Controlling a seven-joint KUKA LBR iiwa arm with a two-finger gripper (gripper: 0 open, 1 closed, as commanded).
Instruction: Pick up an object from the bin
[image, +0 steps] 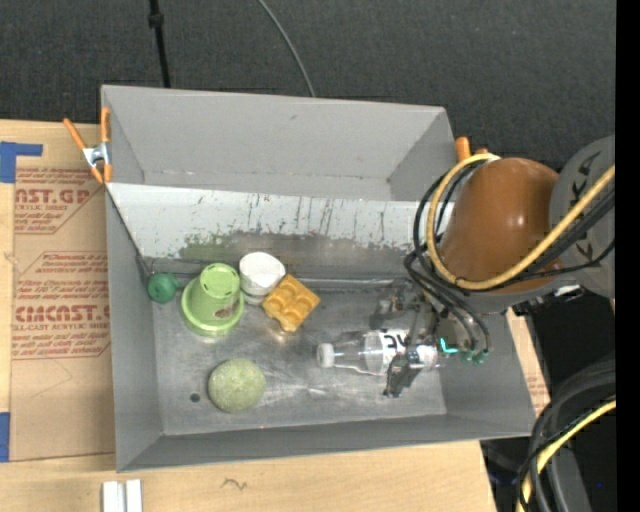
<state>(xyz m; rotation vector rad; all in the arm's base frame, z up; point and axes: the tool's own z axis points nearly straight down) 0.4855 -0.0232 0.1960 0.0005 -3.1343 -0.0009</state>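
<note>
A grey metal bin (130, 330) is seen from above, with a robot arm reaching in from the right under a rounded orange wrist cover (495, 220). The gripper (401, 372) is lowered to the bin floor at the near right, right at the right-hand end of a clear plastic bottle (352, 354) that lies on its side with its white cap pointing left. How wide the pincer stands, and whether the bottle is gripped, cannot be told, since the tip is lost among dark parts and cables. Further left, well apart from the gripper, a yellow ridged block (290, 302), a white round lid (262, 271), a green cup (212, 297) and a small green ball (160, 289) are lined along the far side, and a pale green ball (237, 385) rests near the front. The grasping step appears to be in hand; next, a firm closing on the slippery, rounded bottle and a straight lift are called for.
</note>
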